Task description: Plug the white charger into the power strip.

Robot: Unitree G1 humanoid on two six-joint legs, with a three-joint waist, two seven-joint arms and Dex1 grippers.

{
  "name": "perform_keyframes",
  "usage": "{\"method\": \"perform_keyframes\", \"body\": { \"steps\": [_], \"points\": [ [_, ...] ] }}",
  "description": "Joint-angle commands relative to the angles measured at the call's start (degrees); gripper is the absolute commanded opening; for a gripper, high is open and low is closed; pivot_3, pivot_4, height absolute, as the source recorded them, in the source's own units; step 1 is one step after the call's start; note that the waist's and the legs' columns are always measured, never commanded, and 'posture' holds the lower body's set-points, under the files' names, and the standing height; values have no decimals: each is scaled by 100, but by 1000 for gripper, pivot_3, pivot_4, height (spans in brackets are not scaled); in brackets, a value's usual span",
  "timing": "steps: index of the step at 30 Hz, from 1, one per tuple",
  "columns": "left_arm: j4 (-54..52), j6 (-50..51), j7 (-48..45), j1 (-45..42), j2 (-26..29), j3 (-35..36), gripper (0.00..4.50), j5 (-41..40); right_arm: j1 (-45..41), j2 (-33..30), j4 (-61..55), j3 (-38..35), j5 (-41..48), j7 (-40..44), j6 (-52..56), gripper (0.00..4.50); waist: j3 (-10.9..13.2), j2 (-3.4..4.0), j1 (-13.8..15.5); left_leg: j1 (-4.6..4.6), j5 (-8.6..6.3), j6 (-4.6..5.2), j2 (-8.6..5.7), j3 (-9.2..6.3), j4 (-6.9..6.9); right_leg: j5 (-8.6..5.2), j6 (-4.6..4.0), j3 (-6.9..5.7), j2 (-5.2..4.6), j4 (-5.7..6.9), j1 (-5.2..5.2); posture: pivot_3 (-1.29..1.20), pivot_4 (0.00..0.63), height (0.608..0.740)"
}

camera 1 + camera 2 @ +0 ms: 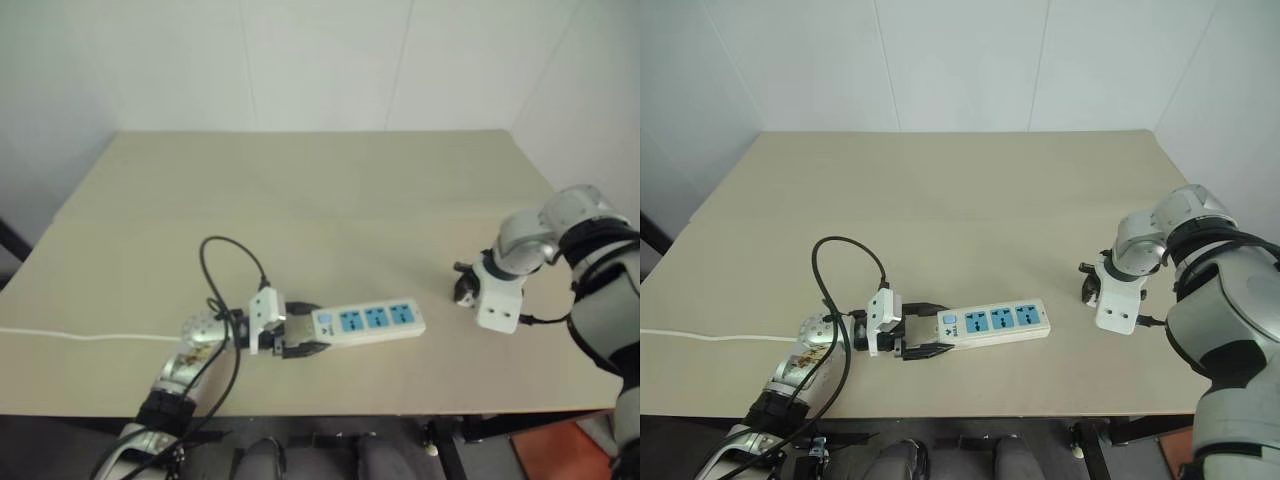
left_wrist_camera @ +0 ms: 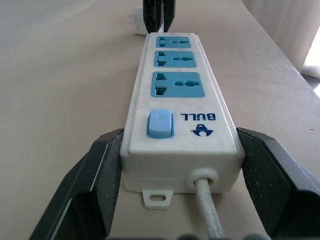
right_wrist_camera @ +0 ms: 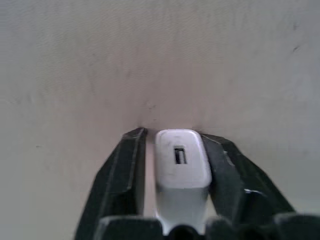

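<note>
Clamping the switch end of the power strip (image 2: 181, 105), the left gripper (image 1: 292, 335) has one black finger (image 2: 85, 185) pressed to each long side, with the thin white cord (image 2: 209, 210) running back between them. The strip lies flat on the counter (image 1: 330, 210), blue sockets facing up. Well off beyond the strip's far end, the right gripper (image 3: 172, 150) points steeply down at the counter, closing around the white charger (image 3: 180, 160), which sits between its fingers.
</note>
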Motion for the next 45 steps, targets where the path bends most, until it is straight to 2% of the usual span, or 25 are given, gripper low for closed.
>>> {"method": "perform_keyframes", "body": {
  "steps": [1, 5, 8, 11, 14, 17, 20, 23, 25, 28, 33, 38, 45],
  "points": [
    [-71, -26, -49, 46, 28, -122, 3204, 68, -191, 28, -11, 103, -134, -369, 72, 1144, 0, 0, -15, 0, 0, 0, 0, 0, 0, 0, 0, 0, 0, 0, 0, 0, 150, 740],
    [-67, -20, -67, 34, 33, -133, 3204, 70, -255, 1, 57, 92, -95, -517, -18, 1144, 0, 0, -18, 0, 0, 0, -1, 0, 0, 0, 0, 1, 0, 1, 0, 0, 150, 740],
    [-56, -18, -109, -1, 20, -132, 3204, 34, -332, -38, 378, -269, 438, -219, -129, 1144, 0, 0, -21, 0, 0, 0, -1, 0, 0, 0, 0, 0, 0, 1, 0, 0, 150, 740],
    [-5, -53, -131, -46, 9, -116, 3204, 23, -357, 1, 1030, -1031, 1588, 553, -56, 1144, 1, 1, -29, -2, 0, 0, -1, 0, 0, 0, 0, 2, 0, -1, 1, 0, 150, 740],
    [121, -148, -168, -111, -2, -102, 3204, 40, -159, 142, 1562, -2244, 3106, 1873, 361, 1144, 1, 1, -45, 0, 0, 1, 0, -1, 0, 1, 0, 1, 0, -4, 8, 0, 150, 740],
    [365, -334, -309, -236, -27, -108, 3204, 41, 309, 342, 1462, -3693, 4921, 3488, 1200, 1144, 2, -1, -46, 27, 0, 1, 0, -8, -2, 1, 0, -7, -1, -12, 45, 0, 150, 740],
    [745, -569, -539, -452, -51, -108, 3204, 27, 908, 530, 431, -4823, 6725, 4976, 2871, 1144, 2, -1, -36, 54, 0, 1, 1, -17, -2, 2, 3, -19, -1, -24, 89, 0, 150, 740],
    [1193, -788, -794, -724, -68, -113, 3204, 50, 1626, 631, -1226, -5550, 8124, 5516, 5144, 1144, 3, 2, -20, 52, 0, 1, -1, -17, 1, 2, 4, -18, -2, -16, 83, 0, 150, 740],
    [1424, -864, -921, -871, -69, -122, 3204, 84, 2290, 597, -2678, -5757, 8846, 5547, 6737, 1144, 2, 3, 17, 48, 0, 1, 0, -21, 0, 2, 4, -19, -1, -13, 76, 0, 150, 740],
    [1692, -915, -1038, -1017, -107, -96, 3204, 76, 3213, 526, -4559, -5917, 9683, 5309, 8510, 1144, 1, 4, 45, 42, -1, 2, 2, -23, -3, 1, 2, -21, 2, -11, 66, 0, 150, 740],
    [1944, -906, -1133, -1156, -98, -129, 3204, 175, 4280, 711, -6640, -6083, 10812, 4527, 10486, 1144, 1, 4, 37, 31, -1, 2, 2, -23, 0, -1, 4, -21, 3, -9, 58, 0, 150, 740],
    [1984, -834, -1117, -1204, -116, -107, 3204, 180, 4787, 1034, -7376, -6099, 11196, 3999, 11002, 1144, 0, 0, 51, 31, -1, 2, 3, -22, 2, -26, 47, -22, 4, -11, 60, 0, 150, 740],
    [1850, -690, -1094, -1109, -57, -69, 3204, 146, 5129, 1357, -7354, -5632, 10828, 3921, 10739, 1144, -1, -1, 45, 29, -1, 2, 4, -21, 2, -27, 51, -22, 5, -15, 58, 0, 150, 740]
  ]
}}
